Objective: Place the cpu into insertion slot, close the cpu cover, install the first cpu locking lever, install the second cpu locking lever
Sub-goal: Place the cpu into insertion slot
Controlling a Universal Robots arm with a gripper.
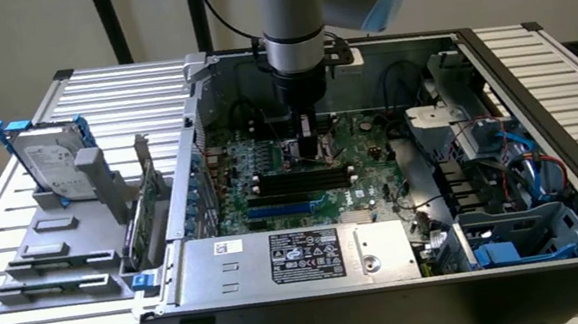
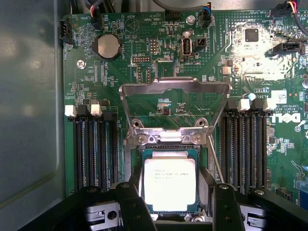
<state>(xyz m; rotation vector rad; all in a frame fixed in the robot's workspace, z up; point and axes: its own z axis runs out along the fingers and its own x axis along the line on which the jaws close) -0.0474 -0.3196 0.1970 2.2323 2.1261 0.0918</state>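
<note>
Soft even light falls outside, the case (image 1: 405,309) interior lies shadowed, and glare whitens the cpu (image 2: 170,185).

hard drive (image 1: 48,165), power supply (image 1: 298,256), coin battery (image 2: 108,46)

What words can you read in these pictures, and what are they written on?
"DELL": white print on the green board, near its edge.
Print on the cpu: too blurred to read.
Label on the silver power supply: too small to read.
Label on the hard drive: too small to read.
Other white board markings: too small to read.
</note>
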